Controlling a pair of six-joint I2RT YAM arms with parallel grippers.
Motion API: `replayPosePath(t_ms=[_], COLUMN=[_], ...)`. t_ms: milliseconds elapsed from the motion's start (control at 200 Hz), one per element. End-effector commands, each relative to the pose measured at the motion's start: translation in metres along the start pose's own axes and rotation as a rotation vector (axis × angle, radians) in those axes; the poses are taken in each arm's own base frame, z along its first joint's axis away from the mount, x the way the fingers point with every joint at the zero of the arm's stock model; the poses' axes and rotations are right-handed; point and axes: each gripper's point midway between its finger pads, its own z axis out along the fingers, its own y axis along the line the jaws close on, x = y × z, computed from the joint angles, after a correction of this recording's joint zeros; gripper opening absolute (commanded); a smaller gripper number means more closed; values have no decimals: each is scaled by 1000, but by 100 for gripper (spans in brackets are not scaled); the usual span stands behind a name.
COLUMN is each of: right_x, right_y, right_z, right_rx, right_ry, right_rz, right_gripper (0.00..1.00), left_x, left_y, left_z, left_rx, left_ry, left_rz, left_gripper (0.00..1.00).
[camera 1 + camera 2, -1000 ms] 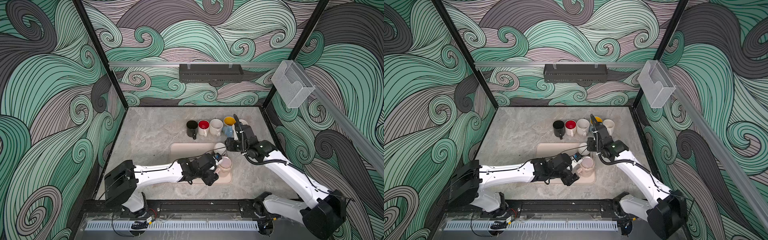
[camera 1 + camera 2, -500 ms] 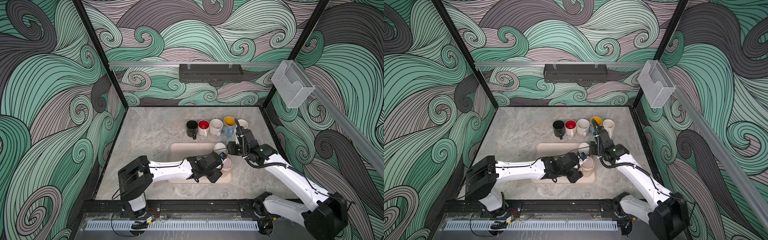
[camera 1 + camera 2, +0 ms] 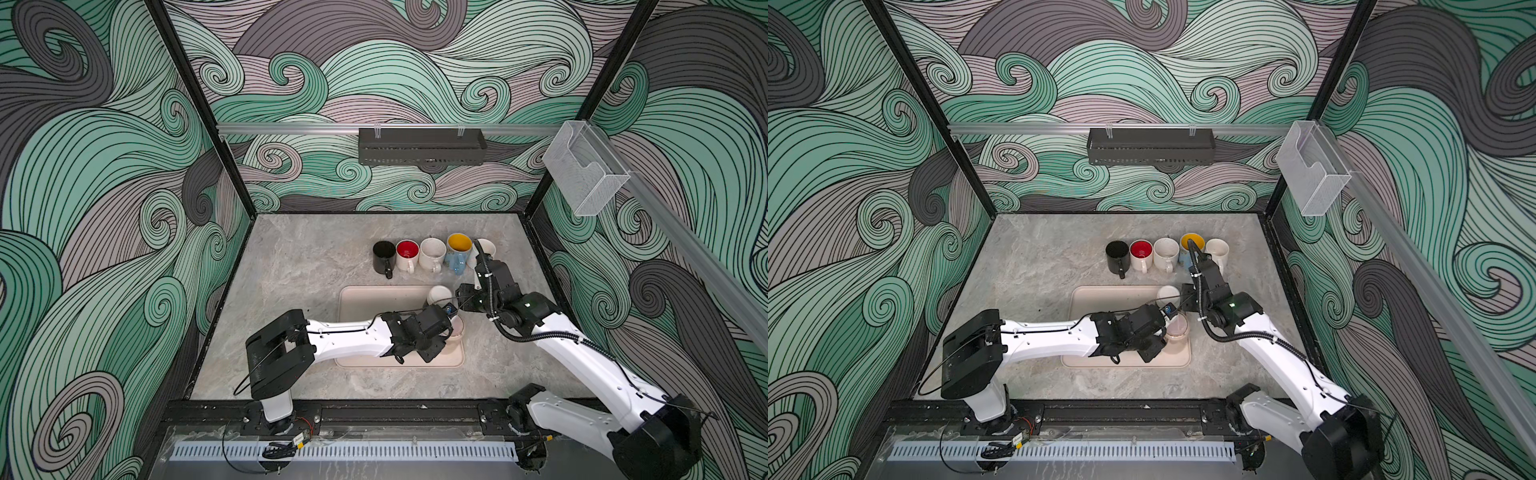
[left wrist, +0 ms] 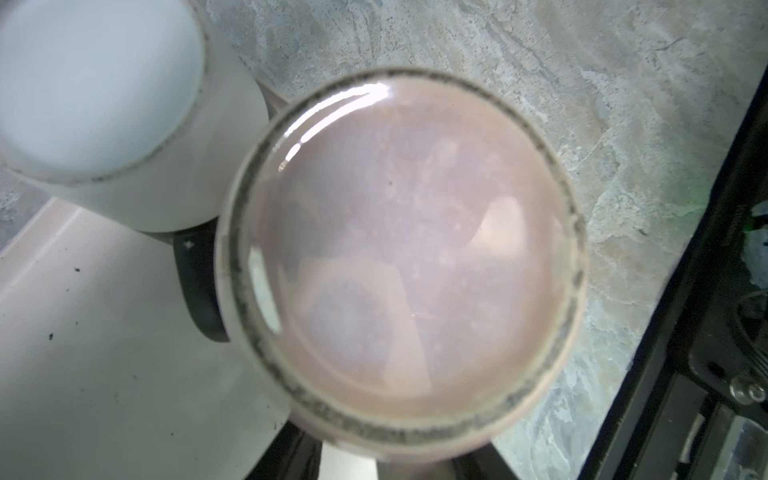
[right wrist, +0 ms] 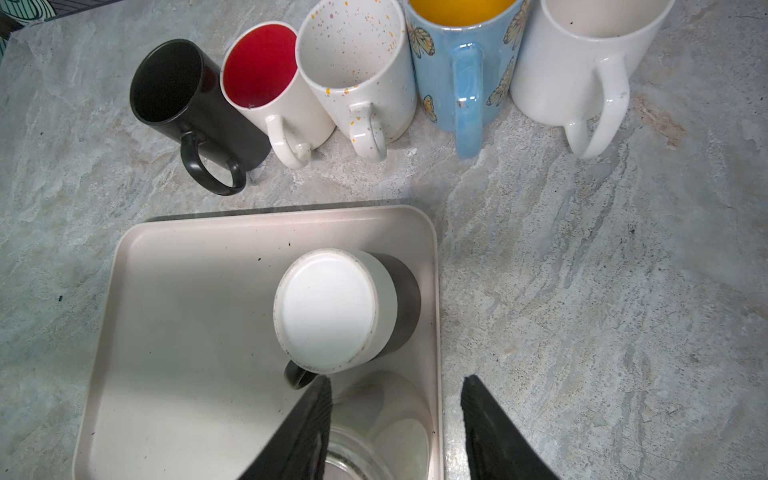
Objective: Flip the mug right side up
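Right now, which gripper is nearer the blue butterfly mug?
Right. The right gripper hovers just short of the blue butterfly mug; the left gripper is farther back, at the pink mug.

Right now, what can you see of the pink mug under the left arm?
The pink mug stands upside down: glossy pink base up, ringed by a rough, dark-speckled foot ring; it looks ceramic. Its handle just shows between the left gripper's fingers. It sits in the beige tray, near right corner, beside a white-and-black mug. The left gripper is down at its side; contact unclear.
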Motion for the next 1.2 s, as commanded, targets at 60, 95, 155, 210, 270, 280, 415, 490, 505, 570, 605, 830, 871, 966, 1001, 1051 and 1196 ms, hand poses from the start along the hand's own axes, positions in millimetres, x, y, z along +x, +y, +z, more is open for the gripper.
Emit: replayPosePath(t_ms=[60,95,155,210,270,280,415,490,505,570,605,830,871,966,1001,1051,1196], right_x=[-2,-1,-1,0,0,0,1,2,2,3,3,4,5,4,5,5,5], right_y=[-4,-5,-4,-4,-5,-6,-6,-5,-5,-4,-4,-3,-3,-3,-2,-3,-2], right_z=[-3,-3,-3,-4,-4,-4,-6,-7,-7,-7,-7,-10,-10,-11,-11,-11,-12], right_rx=[7,8,4,1,4,5,2,-6,-7,-15,-17,-28,-30,-32,-35,-34,-37], right_ry=[-30,-30,-33,-34,-37,-37,-40,-39,-40,-39,-40,-38,-38,-42,-42,-41,-43], right_rz=[22,25,26,25,24,24,23,23,23,23,22,25,25,27,28,29,31], right_gripper=[51,51,51,51,51,51,51,51,51,51,51,50,50,50,50,50,49], left_x=[-6,-6,-7,-8,-9,-9,-9,-9,-9,-10,-10,-12,-13,-14,-14,-14,-17], left_y=[3,4,3,3,2,2,3,2,2,1,1,1,0,0,0,0,1], left_z=[3,3,3,2,1,1,1,1,2,2,3,3,2,1,1,0,-2], left_rx=[-55,-62,-66,-68,-73,-74,-79,-79,-80,-81,-83,-93,-92,-96,-103,-109,-123], left_ry=[6,9,13,13,13,13,13,12,11,8,9,4,1,-1,-1,0,-4], left_rz=[25,29,35,38,41,42,45,46,45,47,47,51,50,52,54,60,67], left_gripper=[46,45,44,43,42,41,38,36,36,35,34,29,29,28,27,25,20])
